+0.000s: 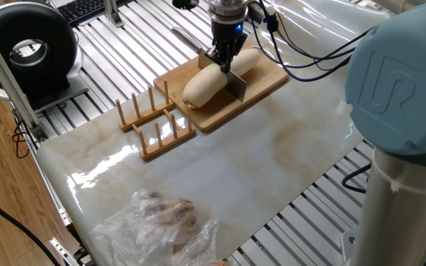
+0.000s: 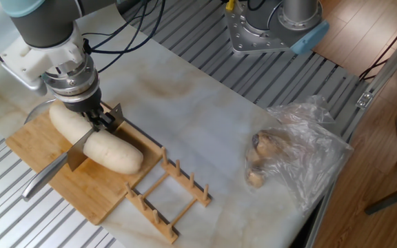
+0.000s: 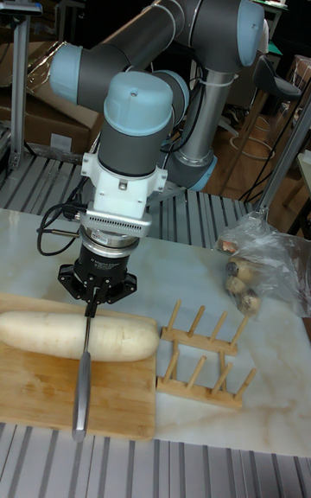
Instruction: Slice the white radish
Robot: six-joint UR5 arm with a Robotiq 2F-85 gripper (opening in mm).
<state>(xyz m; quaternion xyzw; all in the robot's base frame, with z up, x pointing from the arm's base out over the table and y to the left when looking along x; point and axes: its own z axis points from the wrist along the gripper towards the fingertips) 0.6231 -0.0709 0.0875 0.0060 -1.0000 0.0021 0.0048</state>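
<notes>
Claw [image 2: 100,118] clamped on knife [image 2: 74,153], blade set crosswise in the white radish [image 2: 95,141] lying along the wooden cutting board [image 2: 40,148] at left of frame, so the board backs the cut.

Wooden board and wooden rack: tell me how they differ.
The wooden board is a flat solid slab; the wooden rack is an open frame with upright pegs. The board carries the white radish and the knife set across it; the rack holds nothing. Both are light wood, side by side on the marble tabletop.
</notes>
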